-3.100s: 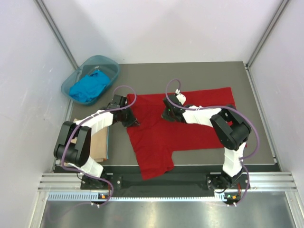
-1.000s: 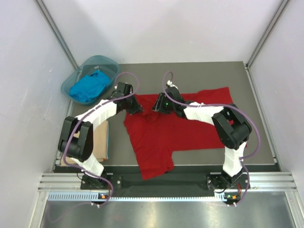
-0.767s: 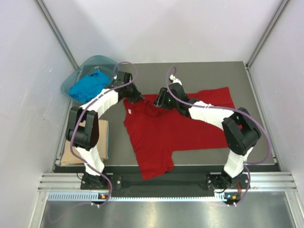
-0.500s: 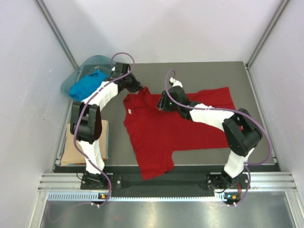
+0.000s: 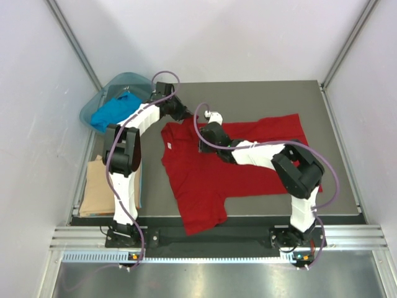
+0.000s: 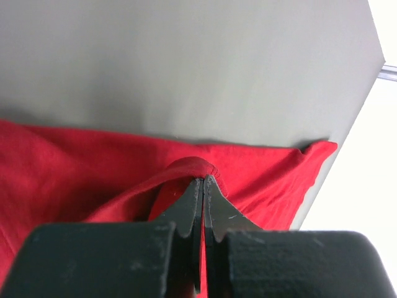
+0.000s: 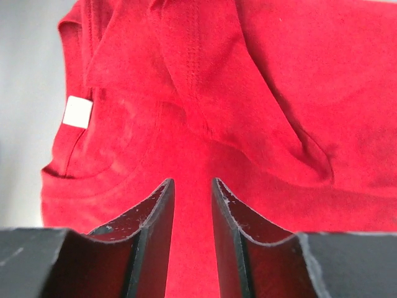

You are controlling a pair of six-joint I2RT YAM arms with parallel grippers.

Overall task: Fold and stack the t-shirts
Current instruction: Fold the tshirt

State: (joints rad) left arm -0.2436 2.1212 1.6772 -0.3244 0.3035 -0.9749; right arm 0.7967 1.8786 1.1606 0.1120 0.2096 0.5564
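The deep red t-shirt [image 5: 211,174] lies spread on the grey table [image 5: 260,99], its white neck label [image 5: 166,145] toward the left. My left gripper [image 5: 180,115] is at the shirt's far left corner, shut on a raised fold of red cloth [image 6: 192,166]. The right gripper [image 5: 202,146] hovers over the shirt near the collar; its jaws stand slightly apart with bare red cloth [image 7: 260,93] below and nothing pinched between them. The label [image 7: 78,112] shows left of its fingers [image 7: 162,205]. A blue t-shirt [image 5: 113,110] fills the basin. A tan t-shirt [image 5: 99,186] lies folded at the table's left edge.
The translucent teal basin [image 5: 133,79] sits at the table's far left corner, close to my left arm. Grey walls and metal frame posts close in both sides. The table's far edge [image 6: 366,81] is near the held fold.
My left gripper has carried the red fold toward the far edge, drawing the cloth up. The right gripper slid left and nearer across the shirt, and its jaws opened.
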